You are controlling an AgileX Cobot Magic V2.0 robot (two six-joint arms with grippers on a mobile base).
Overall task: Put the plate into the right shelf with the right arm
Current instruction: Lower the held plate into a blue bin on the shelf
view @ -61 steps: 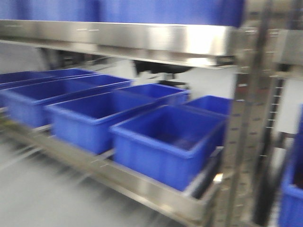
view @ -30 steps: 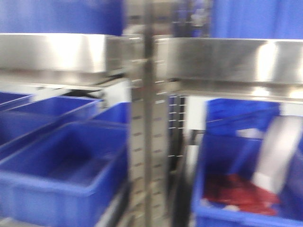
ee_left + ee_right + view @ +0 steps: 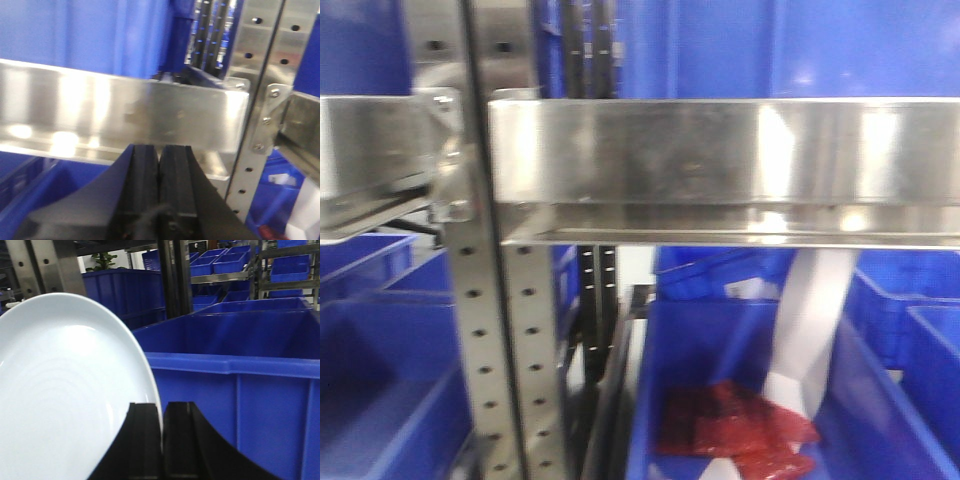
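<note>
The white plate (image 3: 65,390) fills the left half of the right wrist view, standing on edge. My right gripper (image 3: 162,412) is shut on the plate's rim at its right side, with a blue bin (image 3: 235,375) right beside and behind it. The right shelf (image 3: 720,165) shows in the front view as a shiny steel tier across the frame, with a perforated upright (image 3: 495,330) at the left. In the left wrist view my left gripper (image 3: 159,155) is shut with nothing in it, close below a steel tier (image 3: 125,110).
Below the tier, a blue bin (image 3: 670,350) holds red packets (image 3: 735,430) and a white strip-like shape (image 3: 805,340) that I cannot identify. More blue bins (image 3: 370,380) sit left of the upright and above the tier. A bolted bracket (image 3: 267,120) joins the upright close to my left gripper.
The front view has swept to the right along the rack. The upright has slid from the right side to the left, and the bin with red packets has come into view.
</note>
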